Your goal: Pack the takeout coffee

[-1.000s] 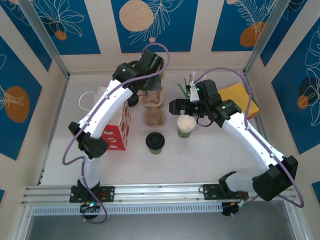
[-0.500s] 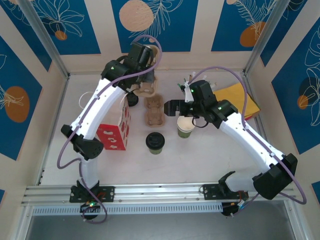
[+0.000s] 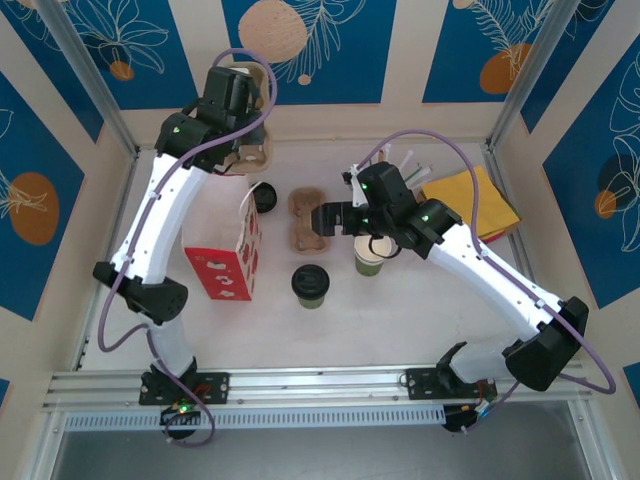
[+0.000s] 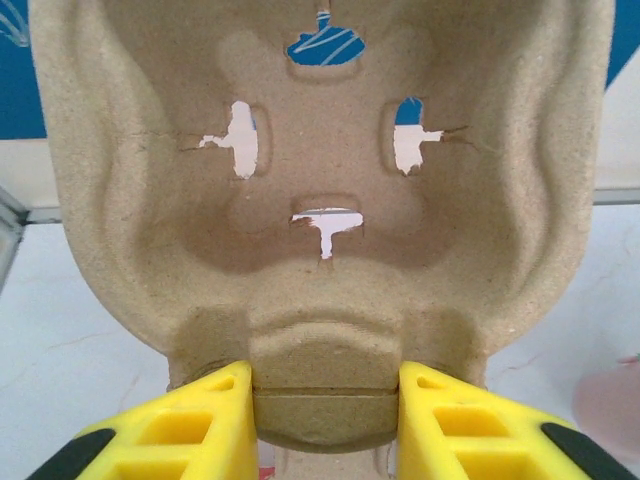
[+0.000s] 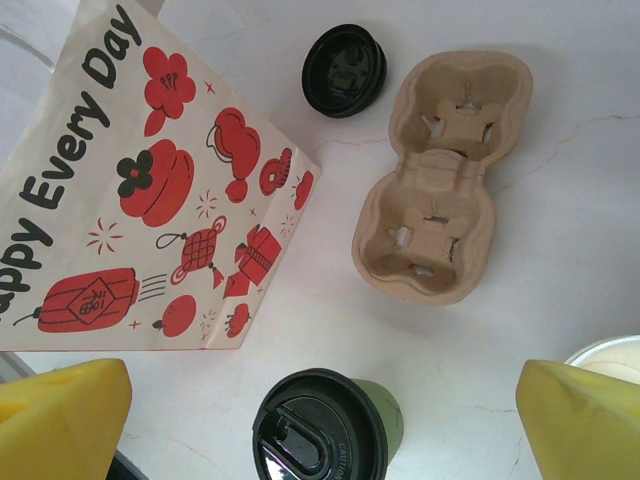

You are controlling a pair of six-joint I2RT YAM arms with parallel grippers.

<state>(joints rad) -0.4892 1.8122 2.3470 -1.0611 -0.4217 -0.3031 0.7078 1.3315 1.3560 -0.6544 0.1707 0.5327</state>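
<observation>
While left gripper (image 4: 325, 415) pinches the middle of a pulp cup carrier (image 4: 320, 150) held aloft by the back wall, right gripper (image 3: 330, 217) over the table (image 3: 420, 310), fingers (image 5: 60, 425) spread wide, takeout coffee (image 3: 311, 284) upright on table, between paper bag (image 3: 225, 262) and lidless cup (image 3: 372, 258).

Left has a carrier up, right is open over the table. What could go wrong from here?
The left gripper pinches the carrier by the middle only; it could slip or swing. The open right gripper hangs close by the lidless cup and lidded cup; a sweep could tip either.
</observation>
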